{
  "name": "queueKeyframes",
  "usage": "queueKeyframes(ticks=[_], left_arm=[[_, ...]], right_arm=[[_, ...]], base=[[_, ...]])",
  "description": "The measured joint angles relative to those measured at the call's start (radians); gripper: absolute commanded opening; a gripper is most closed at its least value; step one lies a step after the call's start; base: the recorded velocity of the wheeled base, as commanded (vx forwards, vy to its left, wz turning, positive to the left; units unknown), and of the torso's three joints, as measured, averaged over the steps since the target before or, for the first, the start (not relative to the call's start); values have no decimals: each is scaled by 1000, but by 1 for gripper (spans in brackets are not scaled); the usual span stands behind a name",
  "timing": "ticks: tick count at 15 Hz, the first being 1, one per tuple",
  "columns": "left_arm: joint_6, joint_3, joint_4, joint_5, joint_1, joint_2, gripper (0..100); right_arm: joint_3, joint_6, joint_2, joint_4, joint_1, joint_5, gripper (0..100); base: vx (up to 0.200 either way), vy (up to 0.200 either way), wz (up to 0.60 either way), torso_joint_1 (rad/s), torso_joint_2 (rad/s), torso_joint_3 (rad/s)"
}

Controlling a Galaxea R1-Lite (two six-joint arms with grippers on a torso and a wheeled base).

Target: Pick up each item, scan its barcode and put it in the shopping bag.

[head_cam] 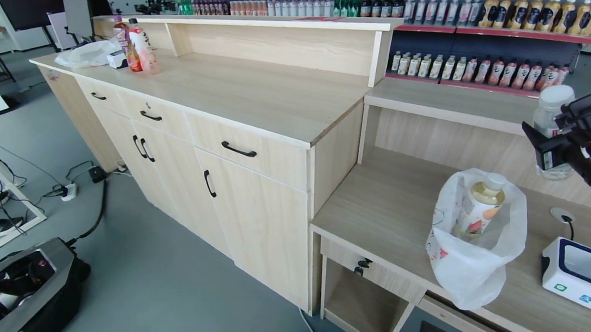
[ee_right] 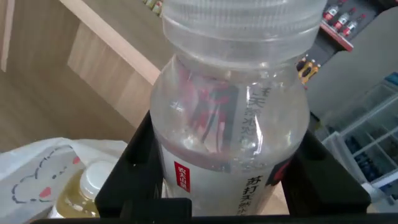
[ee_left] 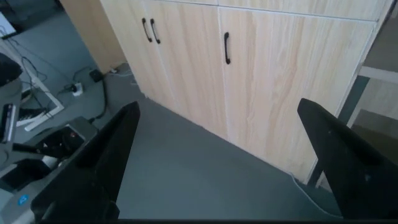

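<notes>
1. Gripper state. The right gripper (head_cam: 554, 147) is clamping a clear bottle (head_cam: 552, 117) between its two black fingers, which are pressing on opposite sides of the lower body. The left gripper (ee_left: 219, 109) is hanging low in front of the cabinet doors (ee_left: 267, 74) with its fingers spread apart and nothing between them.

2. Location of the item. The clear bottle is being held in the air above the far right part of the desk (head_cam: 387, 207), well apart from the surface. The scanner (head_cam: 575, 271) is sitting on the desk below the bottle and nearer the robot. The bag (head_cam: 472, 273) is standing just beside the scanner on the robot's left, mouth open upward, with a tea bottle (head_cam: 479, 205) already upright inside it.

3. Orientation. The long axis of the clear bottle is running vertically, white cap up and base down. In the right wrist view its printed label is facing the wrist camera; the barcode cannot be made out. The scanner window is facing upward and tilting toward the robot.

4. Governing relation. The right arm is by far the nearer arm to the scanner. The scan step appears to be the one in hand: the bottle probably needs lowering toward the robot, with its label side turned to the window, before it goes leftward into the bag.
</notes>
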Motion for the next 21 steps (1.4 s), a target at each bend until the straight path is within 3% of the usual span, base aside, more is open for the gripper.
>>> queueKeyframes(ticks=[3, 6, 9, 16, 21], left_arm=[[0, 0, 0, 0, 0, 0, 100], [0, 0, 0, 0, -1, 0, 100], [0, 0, 0, 0, 0, 0, 100], [0, 0, 0, 0, 0, 0, 100], [0, 0, 0, 0, 0, 0, 100]], right_arm=[[4, 51, 44, -16, 92, -28, 0], [16, 218, 114, -19, 194, -33, 0], [39, 264, 195, -44, 253, -58, 0], [45, 305, 293, -137, 264, -115, 0], [48, 293, 129, -93, 246, -143, 0]], base=[[0, 0, 0, 0, 0, 0], [0, 0, 0, 0, 0, 0], [0, 0, 0, 0, 0, 0], [0, 0, 0, 0, 0, 0], [0, 0, 0, 0, 0, 0]])
